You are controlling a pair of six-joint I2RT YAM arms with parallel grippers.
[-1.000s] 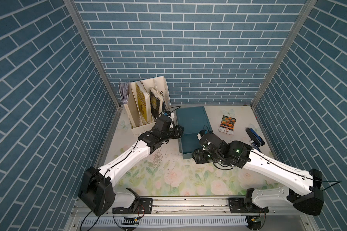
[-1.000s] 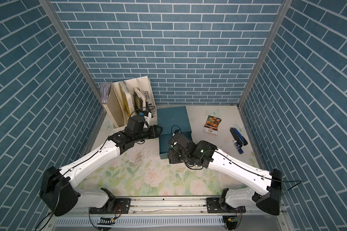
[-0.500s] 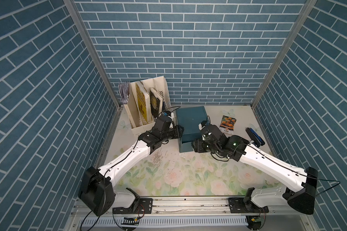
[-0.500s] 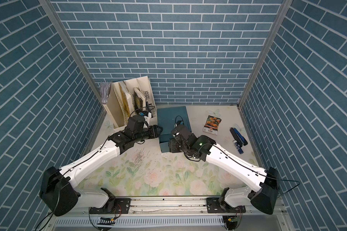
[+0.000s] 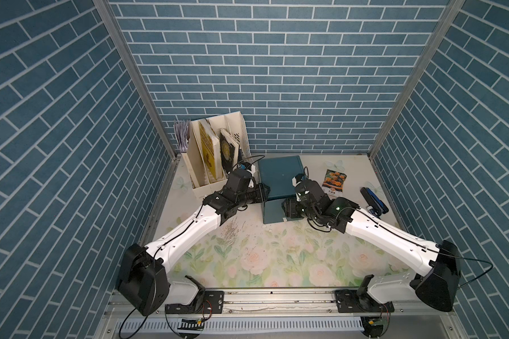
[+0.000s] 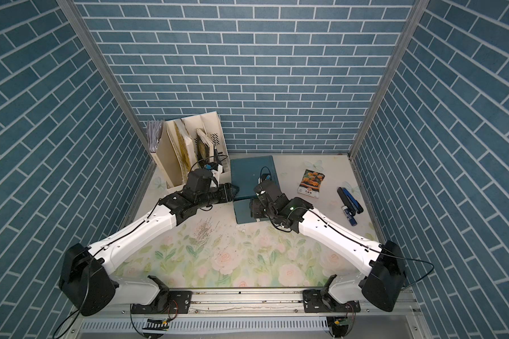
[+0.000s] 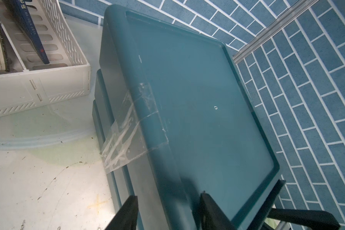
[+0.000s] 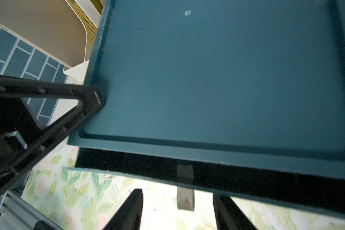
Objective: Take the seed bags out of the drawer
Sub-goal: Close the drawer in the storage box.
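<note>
Left gripper [image 7: 165,211] open, right gripper [image 8: 177,209] with jaws apart (both angled inward)

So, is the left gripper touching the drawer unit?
Touching. Right wrist view: a left gripper fingertip presses the drawer unit at its top corner.

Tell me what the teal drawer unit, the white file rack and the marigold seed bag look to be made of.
Drawer unit: likely moulded plastic, matte teal; rounded edges, raised rim, pale scuffs. File rack: hard white plastic, semi-matte; moulded slots in its walls. Seed bag: thin and flat with a printed photo, probably film or coated paper; too small to tell which.
</note>
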